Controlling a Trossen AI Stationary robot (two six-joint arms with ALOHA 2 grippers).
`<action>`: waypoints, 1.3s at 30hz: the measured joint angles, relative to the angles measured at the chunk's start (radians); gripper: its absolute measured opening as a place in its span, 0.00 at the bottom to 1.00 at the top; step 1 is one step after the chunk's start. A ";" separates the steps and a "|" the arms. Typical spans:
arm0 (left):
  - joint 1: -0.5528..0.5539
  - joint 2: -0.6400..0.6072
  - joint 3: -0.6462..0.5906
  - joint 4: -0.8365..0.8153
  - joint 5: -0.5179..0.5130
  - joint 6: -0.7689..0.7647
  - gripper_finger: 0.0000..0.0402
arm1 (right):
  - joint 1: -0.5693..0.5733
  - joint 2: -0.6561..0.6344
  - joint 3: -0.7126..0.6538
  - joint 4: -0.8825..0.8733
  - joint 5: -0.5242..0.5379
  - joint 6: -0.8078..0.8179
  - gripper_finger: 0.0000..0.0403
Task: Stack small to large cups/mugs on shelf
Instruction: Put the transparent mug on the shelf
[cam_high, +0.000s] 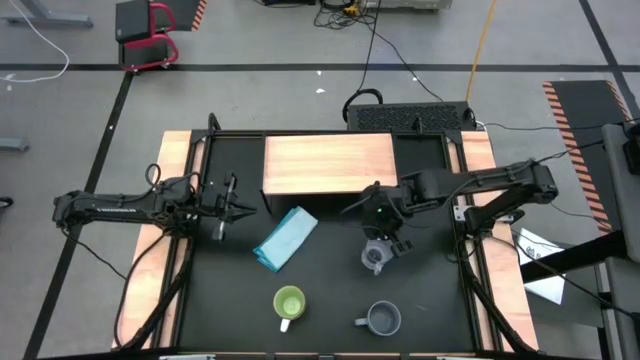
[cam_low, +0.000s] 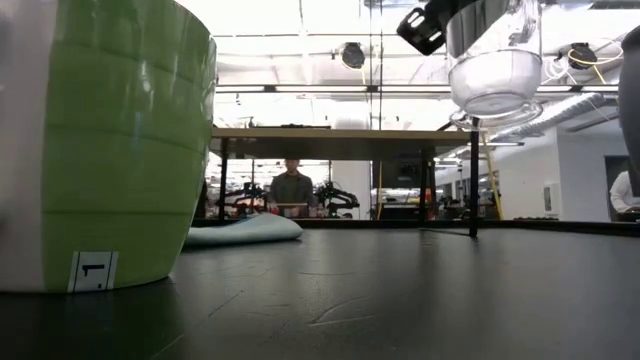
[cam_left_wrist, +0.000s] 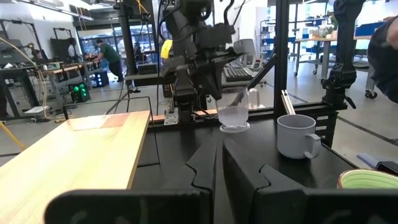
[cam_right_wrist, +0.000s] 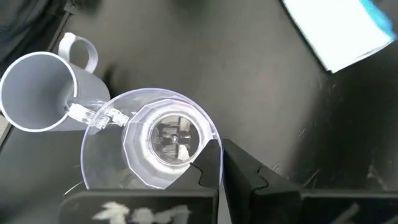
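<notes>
The shelf (cam_high: 330, 165) sits at upper centre of the high view's worktop (cam_high: 330, 290). Right fingers (cam_high: 377, 250) are clamped on the glass cup (cam_high: 374, 257), lifted mid-frame; a rim-only grip could slip. Left fingers (cam_high: 222, 205), nearly together, idle at left.

One marking can be read. In the low view, a small white sticker (cam_low: 92, 271) sits at the bottom of the lime-green mug (cam_low: 120, 140), just above the table (cam_low: 400, 300), and it carries the digit "1" in dark print. No other text, brand, number or sign can be read on the other things in any of the views.
</notes>
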 joint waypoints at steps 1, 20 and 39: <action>0.000 0.000 0.000 0.000 0.000 0.000 0.08 | 0.000 -0.011 0.000 0.010 0.000 0.001 0.00; 0.000 0.000 0.000 -0.009 0.000 -0.001 0.08 | -0.011 -0.222 0.000 -0.051 0.075 0.059 0.00; 0.000 0.000 0.000 -0.026 0.000 -0.002 0.08 | -0.011 -0.325 0.000 -0.149 0.139 0.152 0.00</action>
